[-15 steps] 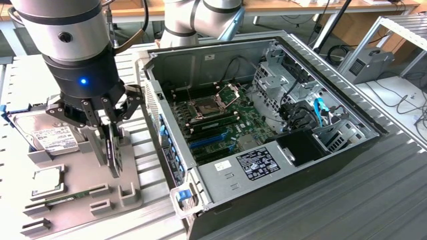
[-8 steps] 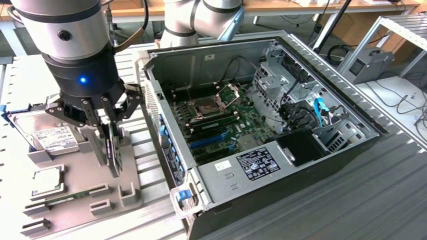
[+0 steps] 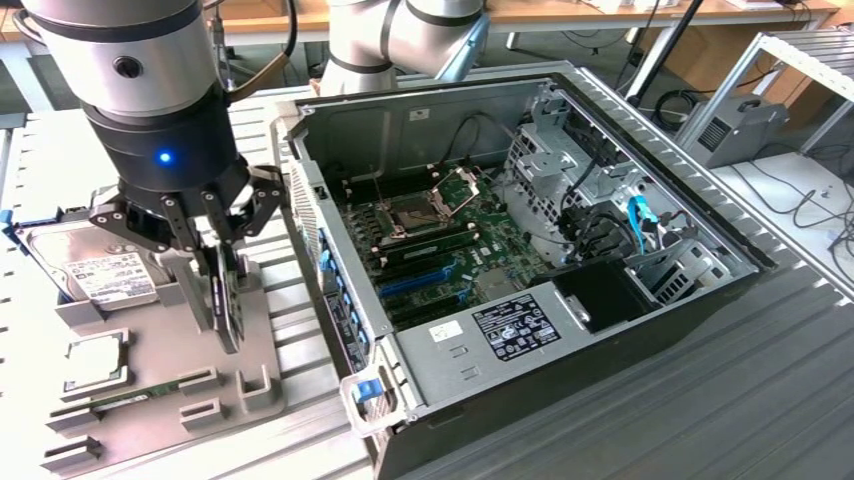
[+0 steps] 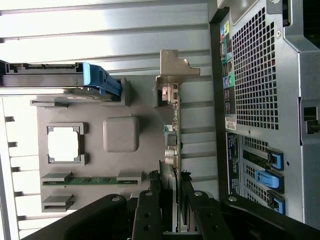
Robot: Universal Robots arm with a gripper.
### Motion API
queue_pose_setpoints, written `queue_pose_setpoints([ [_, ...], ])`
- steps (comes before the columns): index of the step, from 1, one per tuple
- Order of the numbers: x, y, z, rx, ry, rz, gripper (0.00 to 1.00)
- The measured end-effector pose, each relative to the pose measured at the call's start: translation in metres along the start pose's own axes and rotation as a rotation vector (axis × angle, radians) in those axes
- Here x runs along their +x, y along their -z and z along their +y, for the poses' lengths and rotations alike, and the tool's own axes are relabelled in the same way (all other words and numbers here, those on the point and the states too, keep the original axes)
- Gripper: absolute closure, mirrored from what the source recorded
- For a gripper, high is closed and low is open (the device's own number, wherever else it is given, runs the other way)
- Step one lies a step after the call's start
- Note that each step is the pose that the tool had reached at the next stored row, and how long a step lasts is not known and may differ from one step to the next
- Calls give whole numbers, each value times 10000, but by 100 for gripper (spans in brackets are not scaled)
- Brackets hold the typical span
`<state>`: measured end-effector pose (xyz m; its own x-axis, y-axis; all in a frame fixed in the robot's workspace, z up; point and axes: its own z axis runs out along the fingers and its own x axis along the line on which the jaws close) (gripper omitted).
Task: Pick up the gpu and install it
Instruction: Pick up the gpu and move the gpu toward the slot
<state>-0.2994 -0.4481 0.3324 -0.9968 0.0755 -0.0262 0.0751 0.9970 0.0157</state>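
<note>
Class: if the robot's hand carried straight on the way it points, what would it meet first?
Probably the grey tray under the hand.

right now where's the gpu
The gpu is held on edge above the gray tray, on the exterior view's left of the open computer case, beside the hard drive, in the gripper.

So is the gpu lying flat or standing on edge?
Standing on edge: the gpu presents its thin edge to the wrist view, held up over the grey tray, the gripper closed on it.
</note>
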Motion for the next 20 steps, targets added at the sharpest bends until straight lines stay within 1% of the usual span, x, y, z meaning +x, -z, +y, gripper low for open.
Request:
queue_pose_setpoints([
  [20,-1,51,1,1,0,1,74],
])
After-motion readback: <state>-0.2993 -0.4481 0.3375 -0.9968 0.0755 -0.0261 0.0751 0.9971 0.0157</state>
